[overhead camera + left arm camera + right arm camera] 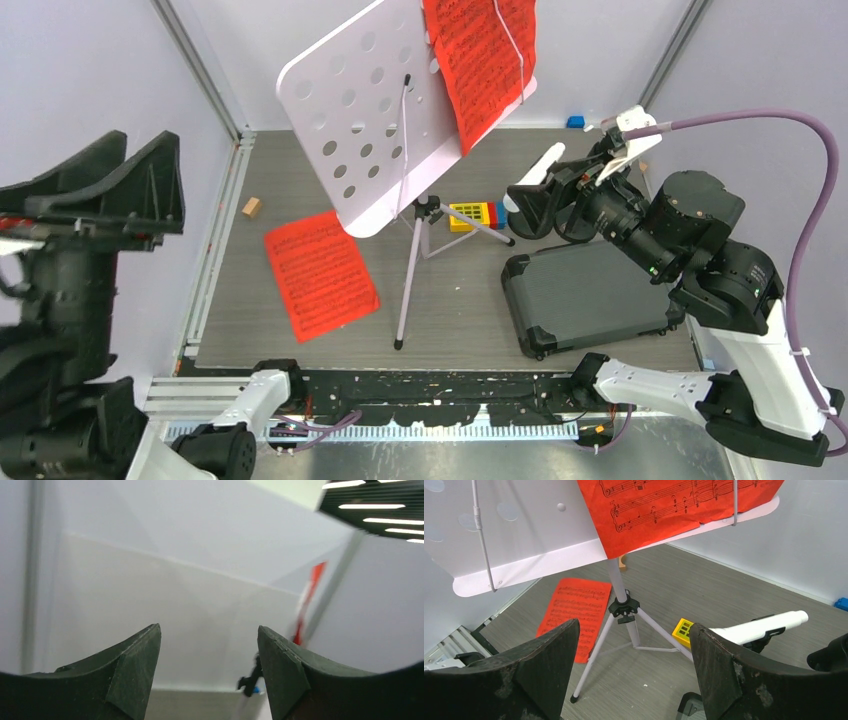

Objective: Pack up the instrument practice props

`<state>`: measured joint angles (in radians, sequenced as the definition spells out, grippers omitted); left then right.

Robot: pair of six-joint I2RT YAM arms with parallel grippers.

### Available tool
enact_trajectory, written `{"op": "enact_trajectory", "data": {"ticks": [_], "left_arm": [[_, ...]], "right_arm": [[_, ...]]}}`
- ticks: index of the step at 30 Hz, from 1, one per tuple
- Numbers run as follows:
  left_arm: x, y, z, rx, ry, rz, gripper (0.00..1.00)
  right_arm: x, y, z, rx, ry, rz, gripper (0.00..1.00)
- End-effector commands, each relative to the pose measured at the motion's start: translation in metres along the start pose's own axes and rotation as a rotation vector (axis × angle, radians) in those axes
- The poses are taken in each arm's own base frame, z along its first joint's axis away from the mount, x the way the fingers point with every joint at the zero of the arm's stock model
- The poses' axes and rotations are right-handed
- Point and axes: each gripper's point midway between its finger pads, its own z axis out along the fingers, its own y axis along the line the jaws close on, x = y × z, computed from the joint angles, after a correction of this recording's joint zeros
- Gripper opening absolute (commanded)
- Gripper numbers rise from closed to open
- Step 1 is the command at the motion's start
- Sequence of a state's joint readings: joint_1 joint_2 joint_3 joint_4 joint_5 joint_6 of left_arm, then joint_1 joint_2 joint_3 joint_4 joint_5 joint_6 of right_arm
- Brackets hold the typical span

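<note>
Right fingers (724, 675) before part-hidden white microphone (764, 626)

The top camera looks down from high up over the near side at the whole table (460, 300), the right wrist camera looks from low and close at the same music stand (539, 540) and flat red page (574, 607), and the left wrist camera points up at walls (175, 605) and ceiling lights (370, 506).

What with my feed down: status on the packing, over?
Left gripper open, empty. Right gripper open, empty, facing music desk. One red page on desk, another on table. Hard case shut.
</note>
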<state>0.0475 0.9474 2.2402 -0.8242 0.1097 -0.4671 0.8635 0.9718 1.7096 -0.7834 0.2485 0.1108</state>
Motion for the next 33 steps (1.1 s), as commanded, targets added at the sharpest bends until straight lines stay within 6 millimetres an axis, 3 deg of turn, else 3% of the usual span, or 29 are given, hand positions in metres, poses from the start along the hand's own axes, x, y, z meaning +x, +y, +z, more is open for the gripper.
{"op": "enact_trajectory", "data": {"ticks": [1,5,8,15,23,27,33], "left_arm": [[-0.051,-0.083,-0.008,0.405,-0.13,-0.067,0.71],[-0.072,-0.112,-0.002,0.57,-0.171,-0.131,0.69],[-0.073,-0.123,0.015,0.666,-0.154,-0.222,0.64],[-0.066,-0.121,0.049,0.7,-0.135,-0.289,0.58],[-0.065,-0.12,0.059,0.706,-0.14,-0.32,0.54],[-0.058,-0.126,0.058,0.742,-0.119,-0.32,0.51],[-0.025,-0.134,0.061,0.753,-0.02,-0.281,0.51]], "right_arm": [[-0.009,-0.007,-0.003,0.031,-0.043,-0.009,0.86],[-0.009,-0.008,-0.005,0.037,-0.048,-0.01,0.86],[-0.01,-0.01,-0.008,0.043,-0.056,-0.007,0.86],[-0.014,-0.015,-0.016,0.061,-0.077,0.011,0.86],[-0.017,-0.015,-0.018,0.061,-0.085,0.037,0.86],[-0.017,-0.012,-0.015,0.055,-0.074,0.041,0.86],[-0.012,-0.009,-0.006,0.052,-0.053,0.047,0.86]]}}
